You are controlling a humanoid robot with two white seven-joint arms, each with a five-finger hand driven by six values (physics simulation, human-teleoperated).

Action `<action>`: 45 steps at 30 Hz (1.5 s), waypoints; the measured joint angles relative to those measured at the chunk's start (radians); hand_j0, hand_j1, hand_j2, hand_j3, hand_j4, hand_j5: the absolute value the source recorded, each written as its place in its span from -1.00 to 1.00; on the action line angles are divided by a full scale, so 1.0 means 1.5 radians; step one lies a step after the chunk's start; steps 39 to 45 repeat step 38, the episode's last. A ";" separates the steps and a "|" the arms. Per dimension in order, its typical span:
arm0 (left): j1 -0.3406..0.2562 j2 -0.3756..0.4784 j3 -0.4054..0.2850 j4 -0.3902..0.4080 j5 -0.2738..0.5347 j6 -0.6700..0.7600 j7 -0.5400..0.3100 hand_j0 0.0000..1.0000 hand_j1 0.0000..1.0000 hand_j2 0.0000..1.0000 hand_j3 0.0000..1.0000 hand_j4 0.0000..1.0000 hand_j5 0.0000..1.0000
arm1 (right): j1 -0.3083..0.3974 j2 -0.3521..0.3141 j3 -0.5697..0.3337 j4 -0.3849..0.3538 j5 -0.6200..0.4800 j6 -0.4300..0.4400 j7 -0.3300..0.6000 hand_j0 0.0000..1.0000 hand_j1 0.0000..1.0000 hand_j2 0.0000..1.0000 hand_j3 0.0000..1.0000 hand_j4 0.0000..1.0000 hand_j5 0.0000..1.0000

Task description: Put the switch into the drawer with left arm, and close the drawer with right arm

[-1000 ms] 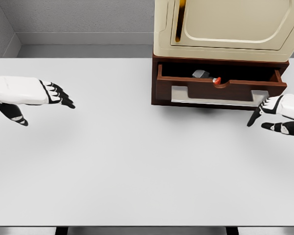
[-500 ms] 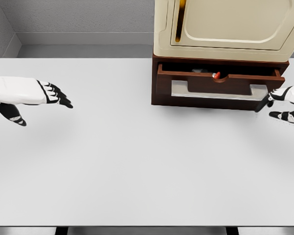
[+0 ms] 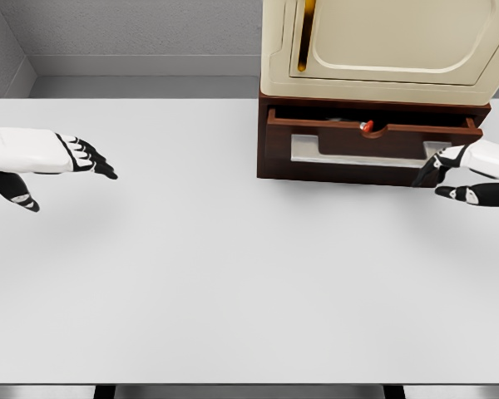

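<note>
White table surface is being shown bare across the near and middle ground. At left, the left hand is being held flat over the table, fingers extended and holding nothing, well apart from the cabinet. At right, the right hand is being pressed against the drawer front, fingers loosely extended, nothing grasped. Over the last second the drawer is being pushed in: formerly well open, now only a narrow slot is being left. The switch is being seen as a red tip inside the drawer, behind the notch, left of the right hand. Judged: placement done, closing nearly complete. Beyond, a cream appliance is being carried atop the cabinet.
</note>
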 measured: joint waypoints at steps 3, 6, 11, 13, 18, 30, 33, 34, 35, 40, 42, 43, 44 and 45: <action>0.001 0.000 0.000 0.002 0.000 0.000 0.000 1.00 1.00 1.00 1.00 1.00 1.00 | -0.007 0.004 0.009 0.007 -0.003 0.002 0.000 0.14 0.14 0.14 0.14 0.14 0.14; 0.001 -0.001 0.000 0.009 0.001 0.000 0.000 1.00 1.00 1.00 1.00 1.00 1.00 | -0.028 0.015 0.015 0.024 0.003 -0.002 0.000 0.15 0.15 0.15 0.15 0.15 0.15; 0.002 -0.002 0.000 0.013 0.001 0.000 0.000 1.00 1.00 1.00 1.00 1.00 1.00 | -0.072 0.051 0.029 0.077 0.011 -0.002 0.000 0.15 0.15 0.15 0.15 0.15 0.15; 0.001 -0.002 0.000 0.013 0.001 0.000 0.000 1.00 1.00 1.00 1.00 1.00 1.00 | -0.082 0.064 0.042 0.094 0.000 0.003 -0.001 0.19 0.19 0.19 0.19 0.19 0.19; 0.002 -0.002 0.001 0.015 0.000 0.000 0.000 1.00 1.00 1.00 1.00 1.00 1.00 | 0.007 0.056 0.022 0.081 -0.060 0.014 0.008 0.20 0.20 0.20 0.20 0.20 0.20; 0.019 -0.012 0.002 0.033 0.000 0.000 0.000 1.00 1.00 1.00 1.00 1.00 1.00 | 0.158 -0.004 -0.075 -0.096 0.083 -0.003 0.000 1.00 1.00 1.00 1.00 1.00 1.00; 0.019 -0.013 0.002 0.032 0.000 0.000 0.000 1.00 1.00 1.00 1.00 1.00 1.00 | 0.158 -0.009 -0.065 -0.111 0.093 -0.003 0.000 1.00 1.00 1.00 1.00 1.00 1.00; 0.019 -0.014 0.002 0.033 0.000 0.000 0.000 1.00 1.00 1.00 1.00 1.00 1.00 | 0.156 -0.009 -0.061 -0.114 0.095 -0.003 0.000 1.00 1.00 1.00 1.00 1.00 1.00; 0.019 -0.014 0.002 0.033 0.000 0.000 0.000 1.00 1.00 1.00 1.00 1.00 1.00 | 0.156 -0.010 -0.059 -0.116 0.096 -0.003 0.000 1.00 1.00 1.00 1.00 1.00 1.00; 0.019 -0.014 0.002 0.033 0.000 0.000 0.000 1.00 1.00 1.00 1.00 1.00 1.00 | 0.156 -0.011 -0.054 -0.119 0.098 -0.003 0.000 1.00 1.00 1.00 1.00 1.00 1.00; 0.019 -0.014 0.002 0.033 0.000 0.000 0.000 1.00 1.00 1.00 1.00 1.00 1.00 | 0.156 -0.011 -0.054 -0.119 0.098 -0.003 0.000 1.00 1.00 1.00 1.00 1.00 1.00; 0.019 -0.014 0.002 0.033 0.000 0.000 0.000 1.00 1.00 1.00 1.00 1.00 1.00 | 0.156 -0.011 -0.054 -0.119 0.098 -0.003 0.000 1.00 1.00 1.00 1.00 1.00 1.00; 0.019 -0.014 0.002 0.033 0.000 0.000 0.000 1.00 1.00 1.00 1.00 1.00 1.00 | 0.156 -0.011 -0.054 -0.119 0.098 -0.003 0.000 1.00 1.00 1.00 1.00 1.00 1.00; 0.019 -0.014 0.002 0.033 0.000 0.000 0.000 1.00 1.00 1.00 1.00 1.00 1.00 | 0.156 -0.011 -0.054 -0.119 0.098 -0.003 0.000 1.00 1.00 1.00 1.00 1.00 1.00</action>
